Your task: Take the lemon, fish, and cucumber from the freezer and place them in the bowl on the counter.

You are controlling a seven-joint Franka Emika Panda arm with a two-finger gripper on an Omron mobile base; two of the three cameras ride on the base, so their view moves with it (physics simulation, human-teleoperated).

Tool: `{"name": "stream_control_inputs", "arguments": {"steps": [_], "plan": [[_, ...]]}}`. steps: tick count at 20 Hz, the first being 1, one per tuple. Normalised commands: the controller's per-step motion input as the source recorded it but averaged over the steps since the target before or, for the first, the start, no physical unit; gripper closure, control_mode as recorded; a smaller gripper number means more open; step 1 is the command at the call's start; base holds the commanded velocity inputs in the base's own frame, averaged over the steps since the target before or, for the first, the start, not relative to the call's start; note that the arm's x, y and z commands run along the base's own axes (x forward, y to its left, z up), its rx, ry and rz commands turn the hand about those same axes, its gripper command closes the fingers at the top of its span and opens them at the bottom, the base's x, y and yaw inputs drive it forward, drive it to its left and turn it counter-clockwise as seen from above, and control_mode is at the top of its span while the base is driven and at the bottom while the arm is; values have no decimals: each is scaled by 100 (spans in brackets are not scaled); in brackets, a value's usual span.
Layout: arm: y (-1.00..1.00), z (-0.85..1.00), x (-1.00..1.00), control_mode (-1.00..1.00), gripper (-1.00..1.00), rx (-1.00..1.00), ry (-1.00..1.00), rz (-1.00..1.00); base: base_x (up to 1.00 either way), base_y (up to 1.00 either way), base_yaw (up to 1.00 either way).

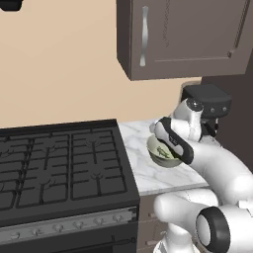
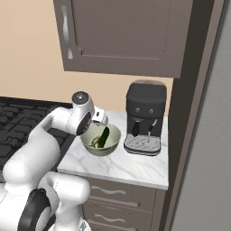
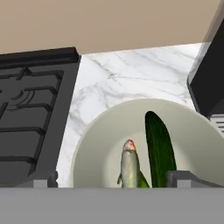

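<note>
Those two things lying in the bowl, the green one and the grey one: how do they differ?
The cucumber is dark green, smooth and stick-shaped; the fish is silvery grey with a reddish tip. The cucumber is the longer, reaching farther up the bowl's side than the fish does. Both lie side by side inside the same pale bowl on the marble counter.

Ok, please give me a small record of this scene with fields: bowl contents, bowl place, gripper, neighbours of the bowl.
bowl contents: cucumber and fish lie inside; no lemon visible
bowl place: bowl stands on the counter
gripper: gripper open, above the bowl, holding nothing
neighbours of the bowl: black gas stove on one side, black coffee machine on the other
above: brown wall cupboard
</note>
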Motion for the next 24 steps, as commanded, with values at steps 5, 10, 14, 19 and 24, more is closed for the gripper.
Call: {"name": "stream_control_inputs", "arguments": {"steps": [5,10,14,19,24], "plan": [[0,36,-37,-100,-100,-10,-2,0,0,0,0],[0,4,-51,-100,-100,-7,-7,0,0,0,0],[-1,12,-54,-100,-100,-1,-6,0,0,0,0],[0,45,-54,-100,-100,0,-3,0,0,0,0],[0,59,-44,-100,-100,0,-1,0,0,0,0]]}}
